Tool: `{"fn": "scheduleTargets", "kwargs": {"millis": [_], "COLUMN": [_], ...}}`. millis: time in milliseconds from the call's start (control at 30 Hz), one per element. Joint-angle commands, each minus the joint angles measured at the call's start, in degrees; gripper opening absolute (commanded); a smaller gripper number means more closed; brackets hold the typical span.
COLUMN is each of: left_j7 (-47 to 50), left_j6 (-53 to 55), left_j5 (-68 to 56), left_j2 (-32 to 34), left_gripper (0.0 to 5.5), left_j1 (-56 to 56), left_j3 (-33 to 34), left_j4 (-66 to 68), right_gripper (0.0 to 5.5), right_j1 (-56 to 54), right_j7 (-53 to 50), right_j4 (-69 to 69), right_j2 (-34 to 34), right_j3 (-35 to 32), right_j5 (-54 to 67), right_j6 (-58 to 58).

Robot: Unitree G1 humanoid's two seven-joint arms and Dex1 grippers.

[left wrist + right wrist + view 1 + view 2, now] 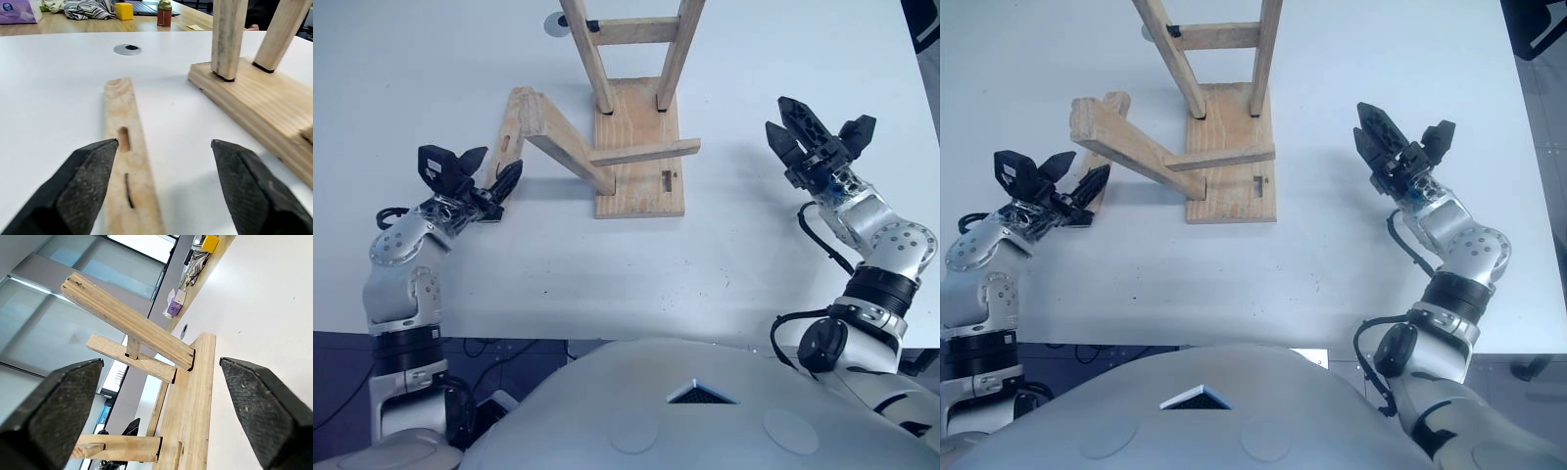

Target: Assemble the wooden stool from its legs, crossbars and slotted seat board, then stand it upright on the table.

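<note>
1. Head views: seat board (641, 196) is lying flat on the tabletop (754, 264). A far leg pair (592, 59) is standing in its far slots, and an upper crossbar (631, 31) is joining the two legs. A leaning leg (563, 147) is tilting out of the near left slot, with a lower crossbar (646, 152) projecting free over the board. A loose leg (512, 132) is lying flat just left of the board. The left claw (494, 168) is hovering partly open at the near end of that leg. The right claw (827, 117) is hanging wide open, well apart from the board on its right.
2. Left wrist view: the claw's fingers (85, 171) are standing spread, one over the loose leg (129, 161) and one over bare tabletop, gripping nothing. The leg's mortise (123, 138) is facing upward.
3. Right wrist view: both fingers (54, 401) are standing far apart and empty, facing the edge of the seat board (195, 396) and the legs rising from it.
4. Judgement: fitting the fourth leg appears to be the step in hand. The next move is probably calling for the left claw to close on the loose leg and carry it to the open near right slot (666, 179). There it would be meeting the free crossbar end, likely while the right claw is steadying the leaning leg.
</note>
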Motion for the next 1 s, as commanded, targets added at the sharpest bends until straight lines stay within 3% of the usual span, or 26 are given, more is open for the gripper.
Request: {"fn": "scheduleTargets", "kwargs": {"millis": [33, 567, 767, 867, 1000], "left_j7": [3.75, 2.28, 3.64, 4.48, 2.49], "left_j6": [-1.46, 10.98, 23.16, 23.98, 18.41], "left_j5": [0.69, 0.99, 2.06, 5.22, 8.81], "left_j2": [-2.25, 1.33, 5.47, 7.69, 8.52], "left_gripper": [3.50, 3.50, 2.47, 2.09, 2.05], "left_j1": [-0.02, 1.20, -0.06, -0.64, -2.01], "left_j3": [2.73, 0.43, -2.75, -4.36, -8.16], "left_j4": [2.93, -0.07, -5.66, -5.18, -3.04], "right_gripper": [4.37, 4.37, 4.37, 4.37, 4.37], "right_j1": [0.16, 2.46, 2.40, 1.99, 1.55], "right_j7": [-1.13, -3.54, -4.38, -5.11, -5.95], "right_j4": [-0.74, -1.52, -1.26, -0.28, -0.64], "right_j2": [0.12, 0.91, 1.63, 2.08, 2.87], "right_j3": [-0.16, 0.58, 0.56, 0.04, -0.27], "right_j5": [0.99, 2.18, 2.34, 3.35, 4.00], "right_j6": [-0.12, -0.65, -1.37, -0.98, -1.95]}}
